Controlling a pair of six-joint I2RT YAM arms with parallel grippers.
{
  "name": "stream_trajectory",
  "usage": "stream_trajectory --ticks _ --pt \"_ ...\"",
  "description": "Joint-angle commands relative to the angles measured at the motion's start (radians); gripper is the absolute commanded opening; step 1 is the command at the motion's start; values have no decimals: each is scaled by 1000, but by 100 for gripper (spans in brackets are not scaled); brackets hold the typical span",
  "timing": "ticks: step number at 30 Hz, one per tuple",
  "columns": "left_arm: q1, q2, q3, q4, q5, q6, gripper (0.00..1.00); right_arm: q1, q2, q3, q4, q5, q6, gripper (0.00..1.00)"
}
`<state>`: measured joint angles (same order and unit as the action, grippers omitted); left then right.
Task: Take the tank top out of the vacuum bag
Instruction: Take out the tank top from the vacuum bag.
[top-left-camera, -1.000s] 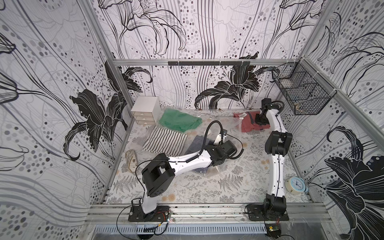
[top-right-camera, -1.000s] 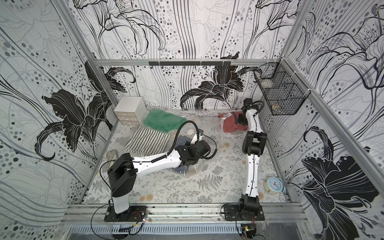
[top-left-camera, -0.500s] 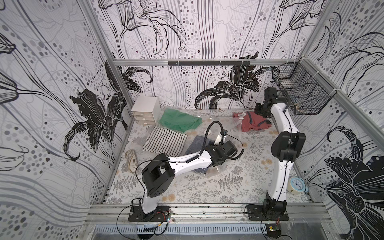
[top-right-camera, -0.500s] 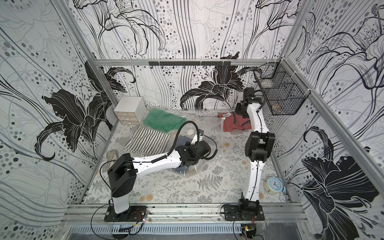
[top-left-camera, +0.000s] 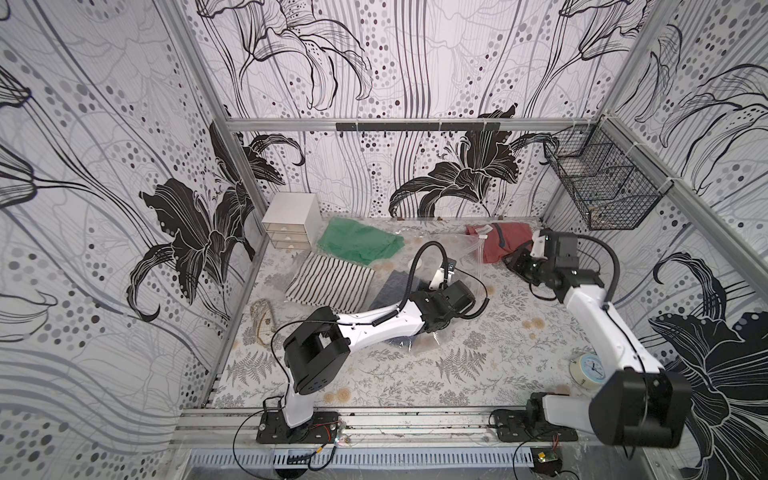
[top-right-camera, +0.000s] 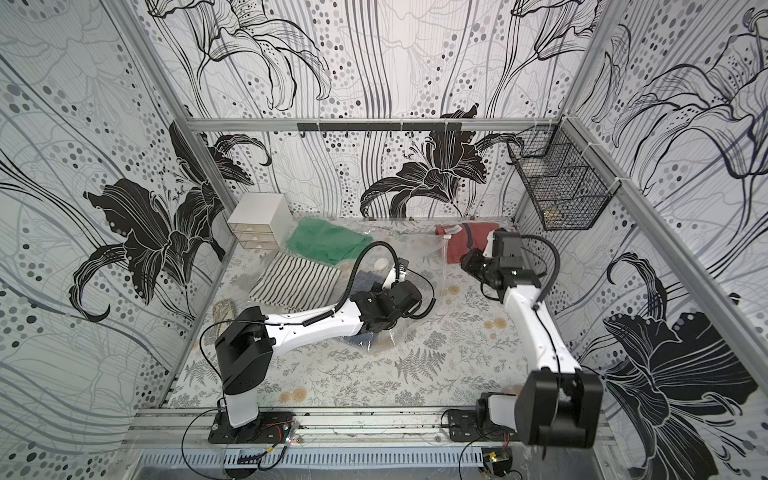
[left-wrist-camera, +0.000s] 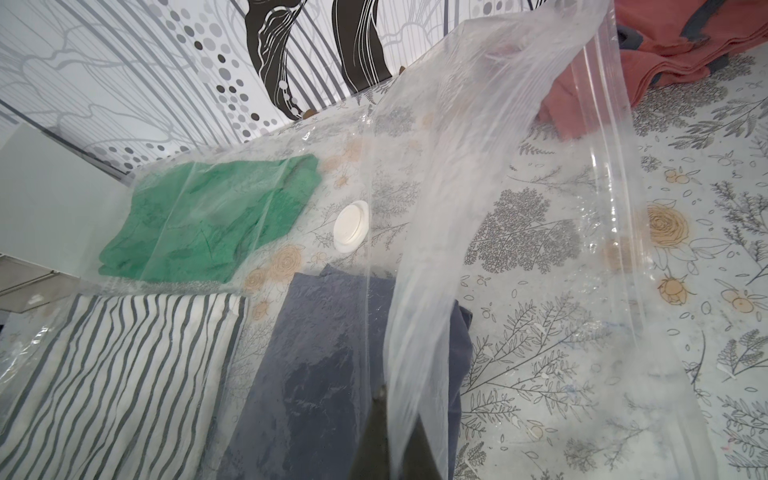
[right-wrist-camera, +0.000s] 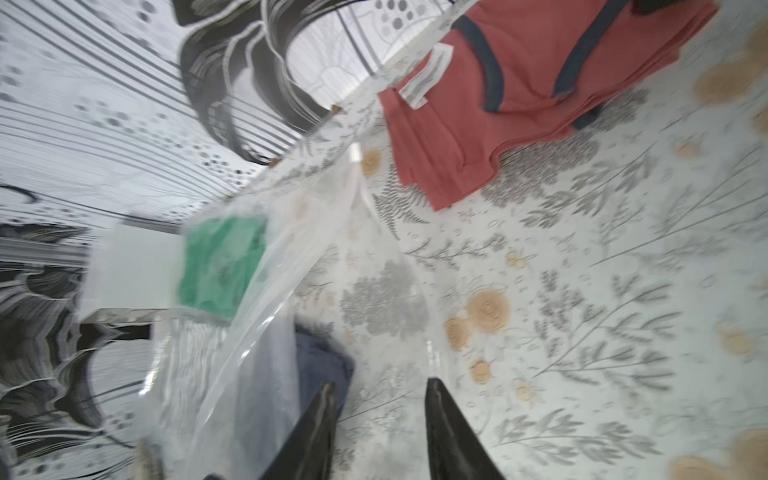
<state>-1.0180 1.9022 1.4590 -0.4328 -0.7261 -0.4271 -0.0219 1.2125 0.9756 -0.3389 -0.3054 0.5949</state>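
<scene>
Two arms reach over the flowered table (top-left-camera: 498, 332). The left gripper (left-wrist-camera: 380, 415) has its fingers pressed together on a fold of the vacuum bag (left-wrist-camera: 478, 166), and in the left wrist view the clear plastic rises from that pinch in a tall, crinkled sheet. The rest of the bag lies flat across the middle and back of the table, with its round white valve (left-wrist-camera: 352, 226) facing up.

Under the plastic are a green cloth (left-wrist-camera: 208, 220), a striped cloth (left-wrist-camera: 116, 374) and a dark blue cloth (left-wrist-camera: 324, 353); the valve sits between the green one and the blue one.

The red tank top (top-left-camera: 505, 243) (dark trim at neck and armholes, a white label at one edge) lies crumpled on the bare table near the back right corner. In the right wrist view the bag's edge ends just beside it without covering it.

The right gripper (right-wrist-camera: 381, 384) hangs above the table close to the tank top, with its fingers apart and nothing between them.

A white drawer box (top-left-camera: 291, 216) stands in the back left corner. A wire basket (top-left-camera: 602, 191) hangs on the right wall, and a small clock (top-left-camera: 590, 368) lies near the right arm's base.
</scene>
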Motion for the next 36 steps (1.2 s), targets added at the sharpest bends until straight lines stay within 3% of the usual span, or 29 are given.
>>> stream_trajectory --ticks 1,7,13,18,24,36 --pt "-11 -23 -22 117 6 33 0 51 -95 -182 192 -119 135 46" --pt "-35 -23 -56 177 -9 63 0 135 -9 -235 216 -263 137 57" --pt "-54 -8 -60 177 -24 55 0 183 211 -158 209 -323 130 58" --pt "-58 -12 -63 196 -38 63 0 223 394 -165 376 -404 207 59" --pt "-65 -14 -62 206 -50 80 0 283 533 -112 460 -440 253 61" --pt "-70 -22 -75 239 -52 97 0 362 686 -175 673 -433 439 68"
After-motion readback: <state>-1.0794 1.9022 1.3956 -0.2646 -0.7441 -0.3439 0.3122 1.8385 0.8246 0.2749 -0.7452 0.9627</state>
